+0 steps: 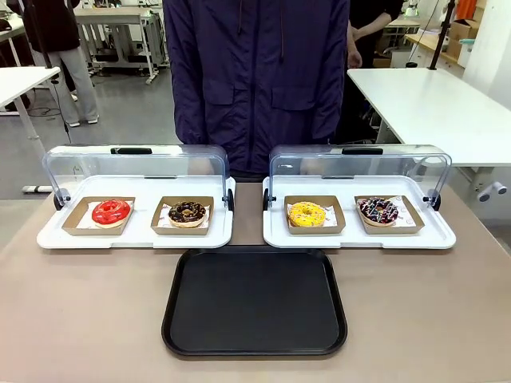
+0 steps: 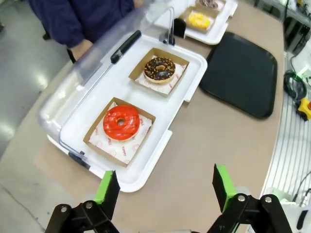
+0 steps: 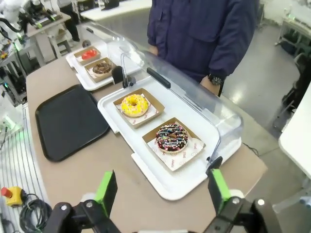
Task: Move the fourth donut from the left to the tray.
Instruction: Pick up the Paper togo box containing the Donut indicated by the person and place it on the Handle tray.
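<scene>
Seeing left gripper (image 2: 165, 183) and right gripper (image 3: 162, 187) spread empty, I spot the fourth donut (image 1: 378, 210) beyond the tray (image 1: 254, 299), rightward.

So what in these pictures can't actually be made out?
1. Left wrist view: the fourth donut is cut off by the top edge, so its sprinkles cannot be told.
2. Left wrist view: the red print on the paper liner under the red donut is too small to read.
3. Front view: the person is cut off above the shoulders by the top edge.
</scene>
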Robot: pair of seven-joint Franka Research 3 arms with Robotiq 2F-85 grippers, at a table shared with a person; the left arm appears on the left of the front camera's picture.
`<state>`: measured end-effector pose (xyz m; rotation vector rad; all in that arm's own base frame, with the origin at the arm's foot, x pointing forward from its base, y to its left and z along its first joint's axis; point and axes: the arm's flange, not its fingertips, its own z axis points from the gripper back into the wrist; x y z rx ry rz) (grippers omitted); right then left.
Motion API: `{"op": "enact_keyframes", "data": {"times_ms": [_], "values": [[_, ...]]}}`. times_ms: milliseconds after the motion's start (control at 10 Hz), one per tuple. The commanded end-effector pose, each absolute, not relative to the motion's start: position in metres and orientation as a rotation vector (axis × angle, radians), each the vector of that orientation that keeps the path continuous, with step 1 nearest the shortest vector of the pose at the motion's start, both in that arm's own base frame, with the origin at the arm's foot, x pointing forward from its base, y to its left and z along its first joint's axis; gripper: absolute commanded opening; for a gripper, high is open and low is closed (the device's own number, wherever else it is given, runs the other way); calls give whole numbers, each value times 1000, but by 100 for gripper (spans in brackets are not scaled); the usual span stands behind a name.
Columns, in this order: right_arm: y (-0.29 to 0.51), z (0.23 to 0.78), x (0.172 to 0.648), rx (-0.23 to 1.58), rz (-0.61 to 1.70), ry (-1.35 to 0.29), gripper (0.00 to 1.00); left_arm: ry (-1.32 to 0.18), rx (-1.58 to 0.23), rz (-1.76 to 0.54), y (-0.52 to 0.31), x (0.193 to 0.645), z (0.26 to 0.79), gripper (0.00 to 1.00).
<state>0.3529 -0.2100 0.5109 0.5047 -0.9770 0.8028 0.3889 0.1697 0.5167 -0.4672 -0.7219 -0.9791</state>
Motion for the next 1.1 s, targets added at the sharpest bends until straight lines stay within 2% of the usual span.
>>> {"op": "enact_keyframes", "data": {"times_ms": [0,300,500,1000], "values": [[-225,507,358,521,820,-1020,100,-786,-557,-986,189,402,505,100],[-253,502,354,507,819,-1039,100,-853,-632,-967,198,406,469,100],[-254,503,351,507,847,-1034,100,-836,-633,-912,184,406,472,100],[-253,501,348,507,800,-1026,100,-835,-633,-939,195,401,463,100]]}}
